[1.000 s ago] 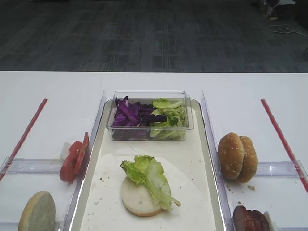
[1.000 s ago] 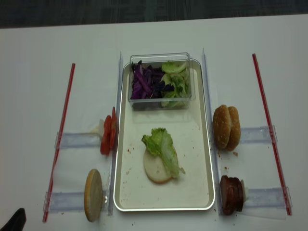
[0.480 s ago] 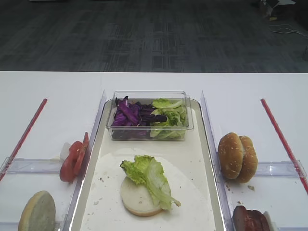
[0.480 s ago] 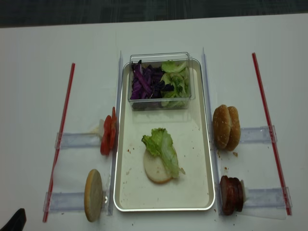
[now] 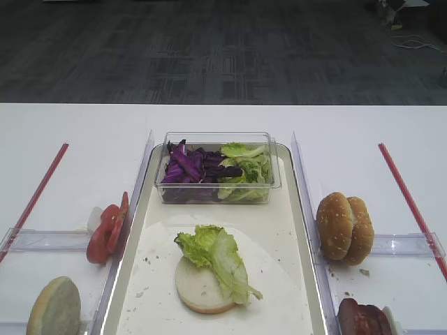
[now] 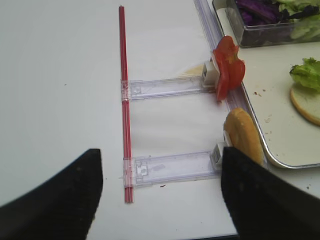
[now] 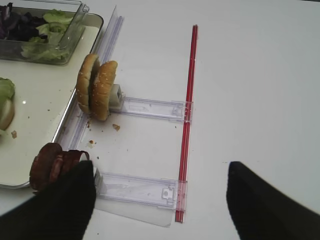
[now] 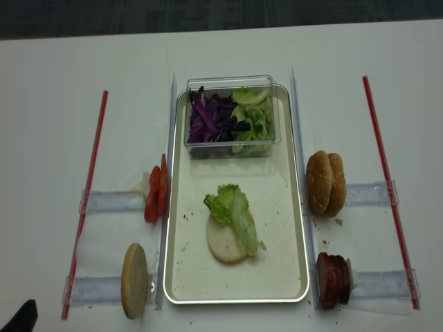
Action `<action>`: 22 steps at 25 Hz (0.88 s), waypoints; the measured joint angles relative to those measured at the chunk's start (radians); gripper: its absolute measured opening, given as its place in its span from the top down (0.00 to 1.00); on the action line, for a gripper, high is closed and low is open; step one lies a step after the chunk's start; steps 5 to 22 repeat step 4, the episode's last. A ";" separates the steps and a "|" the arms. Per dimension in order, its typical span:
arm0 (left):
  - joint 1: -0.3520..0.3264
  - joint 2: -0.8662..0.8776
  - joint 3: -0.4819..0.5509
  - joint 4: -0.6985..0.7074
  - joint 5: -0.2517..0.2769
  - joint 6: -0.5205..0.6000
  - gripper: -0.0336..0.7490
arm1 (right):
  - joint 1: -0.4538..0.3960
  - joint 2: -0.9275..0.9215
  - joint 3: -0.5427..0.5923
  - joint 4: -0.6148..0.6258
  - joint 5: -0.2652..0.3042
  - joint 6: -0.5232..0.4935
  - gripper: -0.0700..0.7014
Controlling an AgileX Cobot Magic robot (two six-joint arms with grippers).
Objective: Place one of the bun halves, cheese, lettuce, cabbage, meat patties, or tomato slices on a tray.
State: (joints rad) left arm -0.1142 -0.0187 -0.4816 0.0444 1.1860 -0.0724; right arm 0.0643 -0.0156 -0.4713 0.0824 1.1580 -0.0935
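- Fingers: the two black fingers of the right gripper (image 7: 157, 197) stand wide apart and hold nothing, both high above the table, well away from the stack of dark reddish-brown meat patties (image 7: 52, 165). The left gripper (image 6: 160, 195) likewise shows two black fingers spread wide and empty above the table.
- Tray: the long cream-white tray with a silvery rim (image 8: 299, 207) lies in the middle; on it rests a pale round bun half (image 8: 223, 242) with a crinkly light-green lettuce leaf (image 8: 234, 211) draped across it.
- Far end of tray: a clear plastic tub (image 8: 230, 116) holds dark purple shredded cabbage (image 8: 208, 117) on the left and more green leaves on the right.
- Right of tray: two sesame-topped bun halves (image 8: 325, 183) stand on edge in a clear holder; the patties stand on edge nearer, in a second holder (image 7: 137, 187).
- Left of tray: red tomato slices (image 8: 156, 194) stand on edge; a bun half (image 8: 135, 280) stands nearer.
- Judgement: the patties look like the likely next pick, though the right gripper is still high above the table.
- Technique: centre the jaws over one upright disc, close across its flat faces, lift clear of the holder, then lay it flat on the lettuce.
- Risk: the glossy discs touch one another and may come up as a pair.
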 joint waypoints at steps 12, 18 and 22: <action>0.000 0.000 0.000 0.000 0.000 0.000 0.35 | 0.000 0.000 0.000 0.000 0.000 0.000 0.19; 0.000 0.000 0.000 0.000 0.000 0.000 0.35 | 0.000 0.000 0.000 0.000 0.000 0.000 0.19; 0.000 0.000 0.000 0.000 0.000 0.000 0.35 | 0.000 0.000 0.000 0.000 0.000 0.000 0.19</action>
